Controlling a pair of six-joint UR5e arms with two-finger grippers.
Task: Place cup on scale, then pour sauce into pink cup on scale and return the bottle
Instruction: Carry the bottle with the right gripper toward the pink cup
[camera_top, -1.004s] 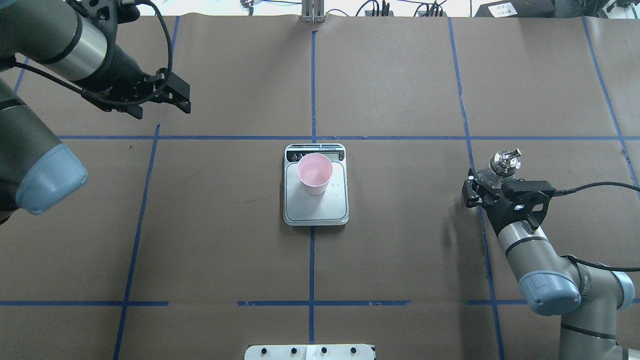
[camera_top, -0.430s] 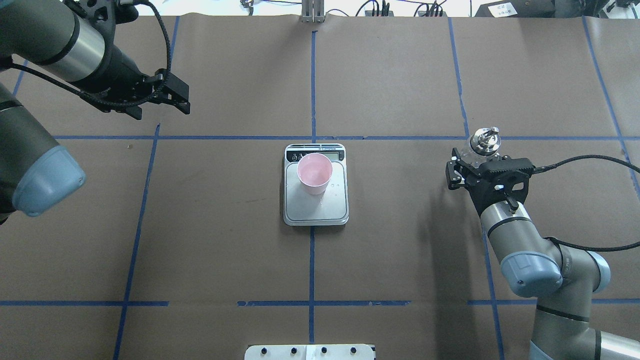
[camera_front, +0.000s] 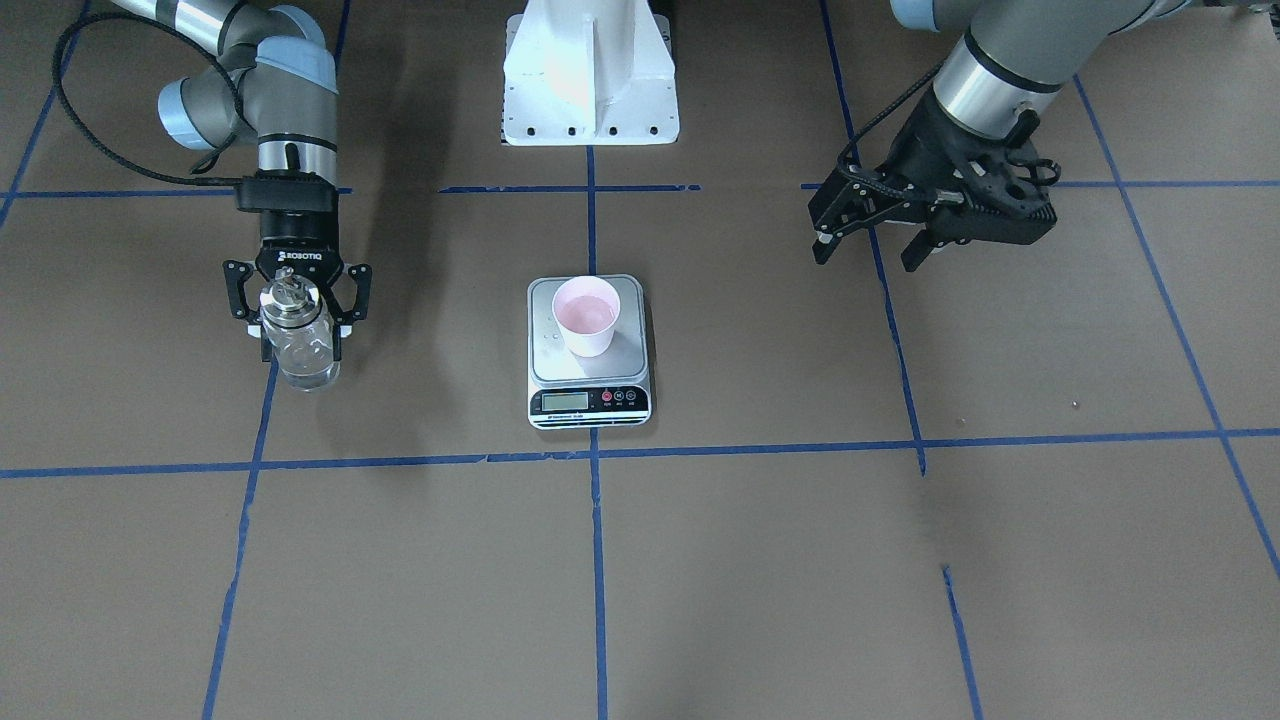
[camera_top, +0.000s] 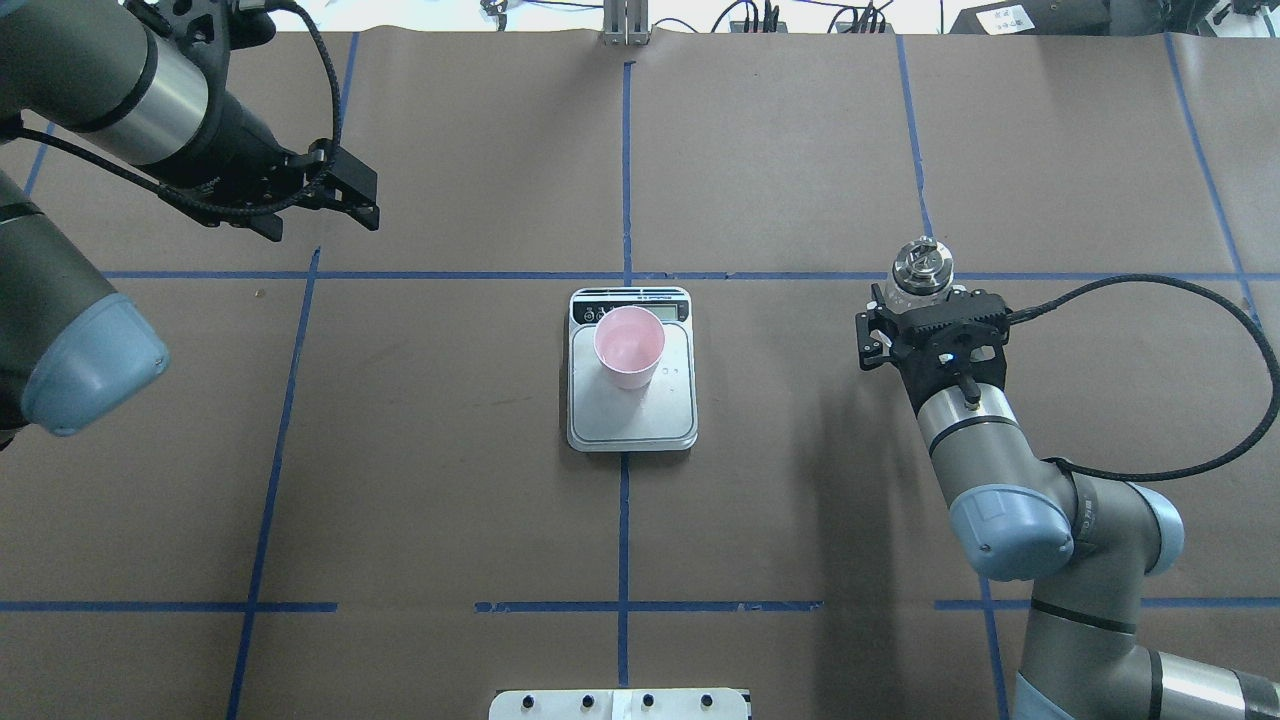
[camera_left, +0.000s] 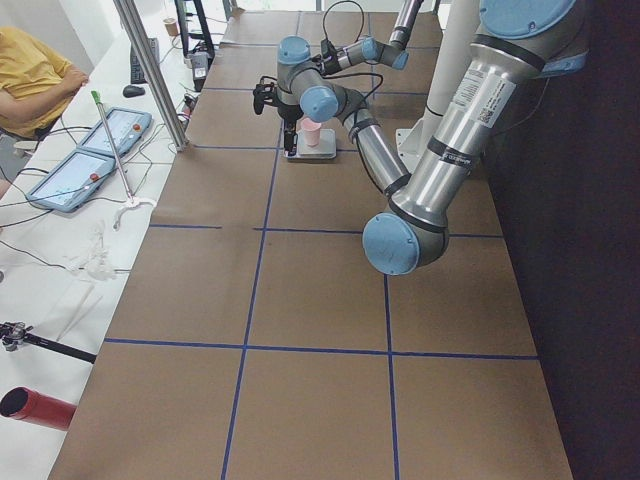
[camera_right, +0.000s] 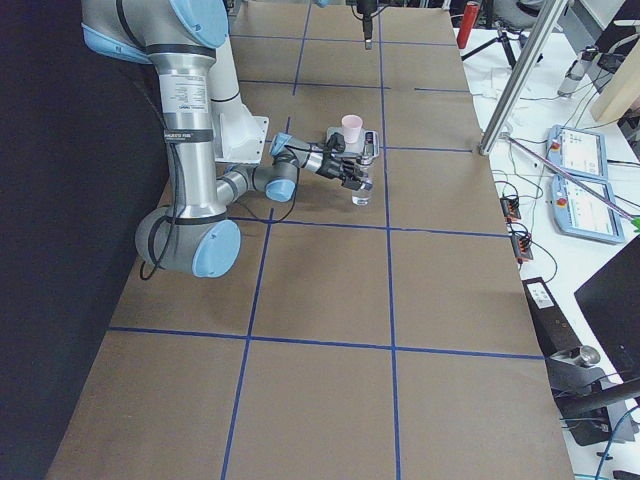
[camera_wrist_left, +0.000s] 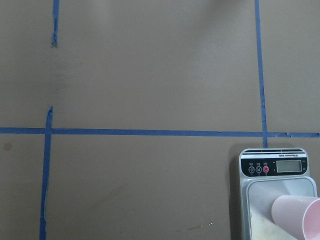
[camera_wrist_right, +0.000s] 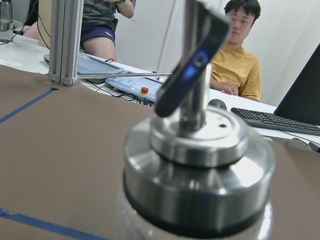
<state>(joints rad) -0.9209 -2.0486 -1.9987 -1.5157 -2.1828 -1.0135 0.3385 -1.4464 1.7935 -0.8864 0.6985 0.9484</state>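
The pink cup (camera_top: 629, 345) stands upright on the silver scale (camera_top: 640, 420) at the table's middle, also seen from the front as the cup (camera_front: 585, 315) on the scale (camera_front: 590, 400). My right gripper (camera_front: 297, 322) is shut on the clear glass bottle (camera_front: 303, 355), held upright low over the table well to the scale's right. The bottle's silver spout cap (camera_top: 921, 266) points up and fills the right wrist view as the cap (camera_wrist_right: 200, 165). My left gripper (camera_top: 320, 215) hangs open and empty, high over the far left. The left wrist view shows the scale (camera_wrist_left: 275, 167) and the cup (camera_wrist_left: 297, 217).
Blue tape lines divide the brown table cover. The white robot base plate (camera_front: 590, 90) sits at the near edge. An aluminium post (camera_top: 625, 25) and cables stand at the far edge. Seated people, tablets (camera_wrist_right: 135, 85) and a keyboard lie beyond it.
My right arm has carried the bottle away from the robot and a little toward the centre line. The left arm has barely moved. The cup and scale stay put.
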